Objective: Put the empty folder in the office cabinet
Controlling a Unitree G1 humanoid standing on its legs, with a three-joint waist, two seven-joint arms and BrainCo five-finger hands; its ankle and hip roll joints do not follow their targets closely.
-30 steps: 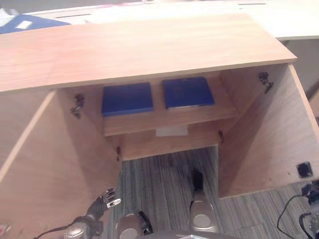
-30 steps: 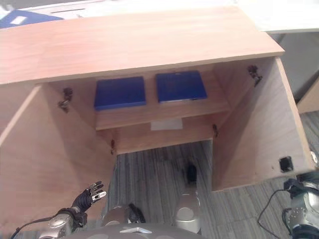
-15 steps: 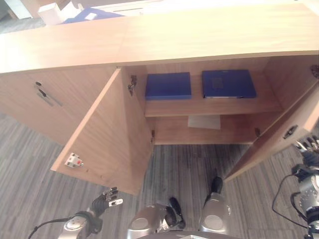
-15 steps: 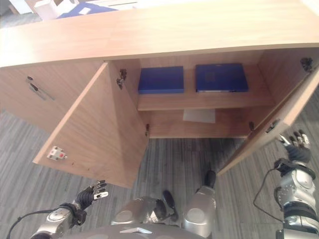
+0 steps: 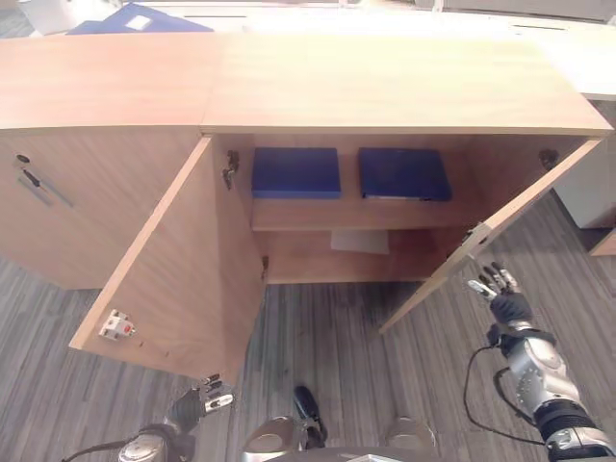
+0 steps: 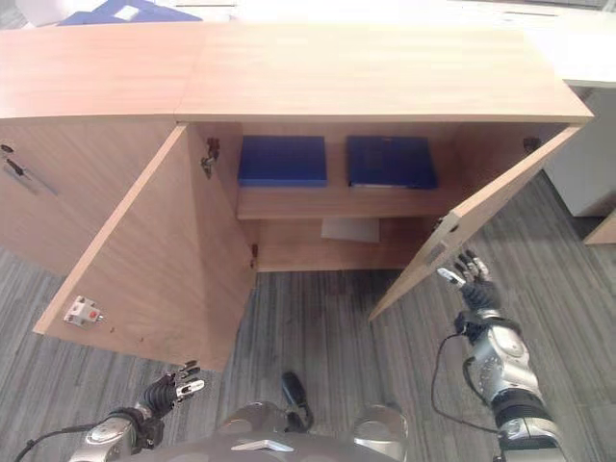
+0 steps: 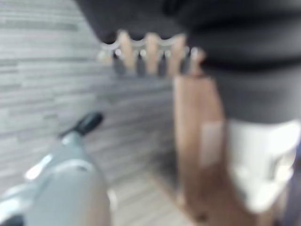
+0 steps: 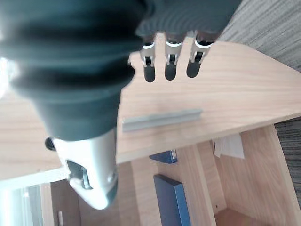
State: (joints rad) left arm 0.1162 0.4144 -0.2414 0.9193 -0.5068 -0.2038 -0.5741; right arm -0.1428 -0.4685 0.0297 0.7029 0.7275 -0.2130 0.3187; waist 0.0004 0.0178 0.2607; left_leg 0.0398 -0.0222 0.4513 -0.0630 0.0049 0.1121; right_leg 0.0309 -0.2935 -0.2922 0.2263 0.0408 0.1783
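two blue folders (image 5: 296, 172) were seen on the office cabinet (image 5: 385, 87) upper shelf, at twelve o'clock. the right hand (image 5: 498, 291), fingers spread, was poised beside the right door (image 5: 481, 236); the left hand (image 5: 197, 404) was relaxed. closing the doors was judged next.

We see a grey floor (image 5: 327, 337) of narrow striped planks across the near part of the scene. A white sheet of paper (image 5: 360, 241) lies flat in the shade, low down and further back than the floor's far edge. On the left stands a closed wooden unit (image 5: 87, 183) with a slim grey handle (image 5: 34, 183) on its front. Behind it, at the far left, we make out a blue flat thing (image 5: 140, 19) bearing a white label. A white counter (image 5: 577, 58) runs along the far side, with a white panel (image 5: 587, 192) below it on the right.
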